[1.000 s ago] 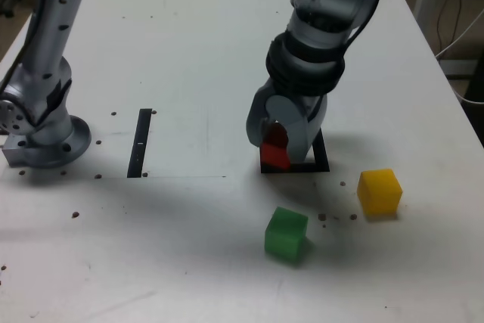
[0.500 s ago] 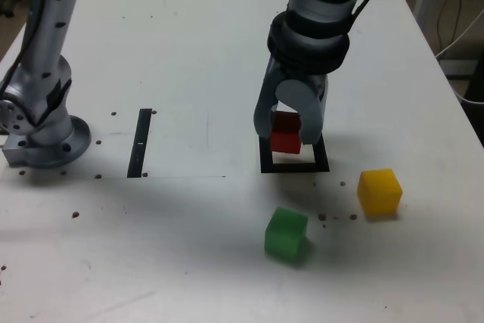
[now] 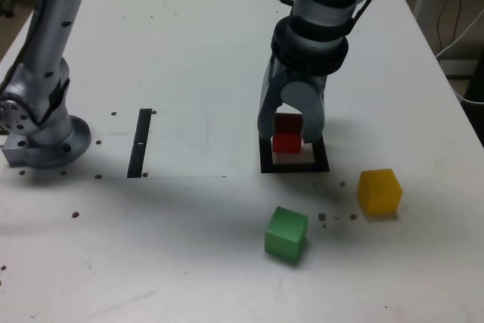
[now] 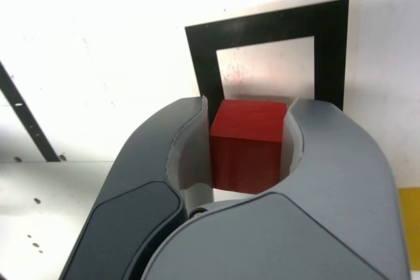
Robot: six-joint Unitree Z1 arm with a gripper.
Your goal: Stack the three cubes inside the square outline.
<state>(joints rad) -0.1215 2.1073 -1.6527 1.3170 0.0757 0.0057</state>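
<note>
My gripper (image 3: 290, 135) is shut on the red cube (image 3: 286, 133), pressing it between both fingers just above the square outline (image 3: 295, 166). The wrist view shows the red cube (image 4: 247, 142) clamped in my gripper (image 4: 248, 134), with the square outline (image 4: 202, 63) and its white centre beyond it. The green cube (image 3: 286, 234) lies on the table nearer the front. Toward the exterior view's right sits the yellow cube (image 3: 379, 191); a sliver of the yellow cube (image 4: 410, 227) shows at the wrist view's edge.
A thin black strip (image 3: 141, 141) lies on the white table at the exterior view's left, beside the arm's grey base (image 3: 41, 130). The strip (image 4: 23, 113) also crosses the wrist view. Small dark specks dot the table. Cables hang past the table's right edge.
The gripper has shifted only slightly and turned a little with the red cube, still hanging at a slight tilt over the outline.
</note>
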